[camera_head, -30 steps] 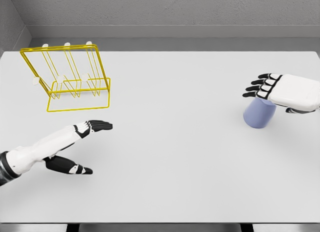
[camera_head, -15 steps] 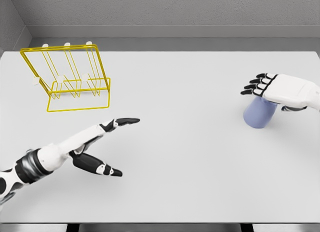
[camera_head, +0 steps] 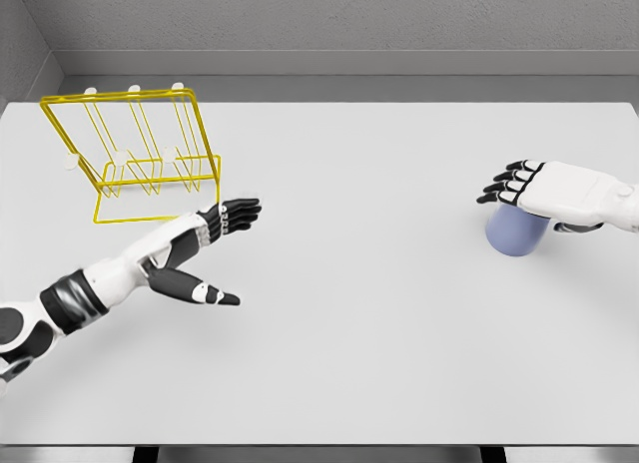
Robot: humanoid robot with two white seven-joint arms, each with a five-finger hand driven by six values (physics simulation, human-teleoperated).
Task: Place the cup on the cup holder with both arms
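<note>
A pale blue cup (camera_head: 514, 232) stands on the white table (camera_head: 359, 313) at the right. My right hand (camera_head: 544, 191) lies flat just over its top, fingers stretched out to the left, holding nothing. The yellow wire cup holder (camera_head: 133, 156) stands at the far left, its pegs bare. My left hand (camera_head: 218, 245) reaches out just below and right of the holder's front corner, fingers extended and thumb spread low, with nothing in it.
A grey wall runs behind the table's back edge. Between the two hands the tabletop is bare white surface. The table's front edge shows along the bottom of the view.
My left hand has swung up and back toward the holder's front corner. My right hand has sunk lower onto the cup, covering more of it.
</note>
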